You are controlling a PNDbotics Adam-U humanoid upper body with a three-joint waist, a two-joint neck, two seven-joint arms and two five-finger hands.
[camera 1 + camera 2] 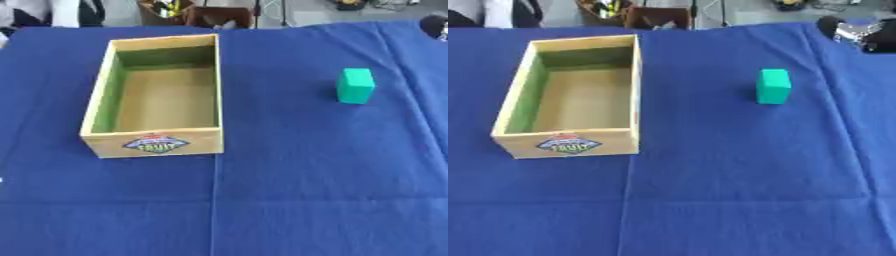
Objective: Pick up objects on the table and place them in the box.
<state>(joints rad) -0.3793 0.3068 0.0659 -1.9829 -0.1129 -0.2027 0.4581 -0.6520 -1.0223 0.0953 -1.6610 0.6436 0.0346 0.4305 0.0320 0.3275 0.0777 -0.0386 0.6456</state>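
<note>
A blue cloth [306, 200] covers the surface nearest the camera. The right hand [859, 32] shows only at the far right corner, dark and silver; whether its fingers are spread I cannot tell. A green block [355, 86] stands upright right of centre, well apart from the empty wooden box [153, 145] at left.

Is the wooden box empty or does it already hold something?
Empty. The wooden box shows only its bare floor and inner walls, and the green block stands on the blue cloth, apart from it to the right.
</note>
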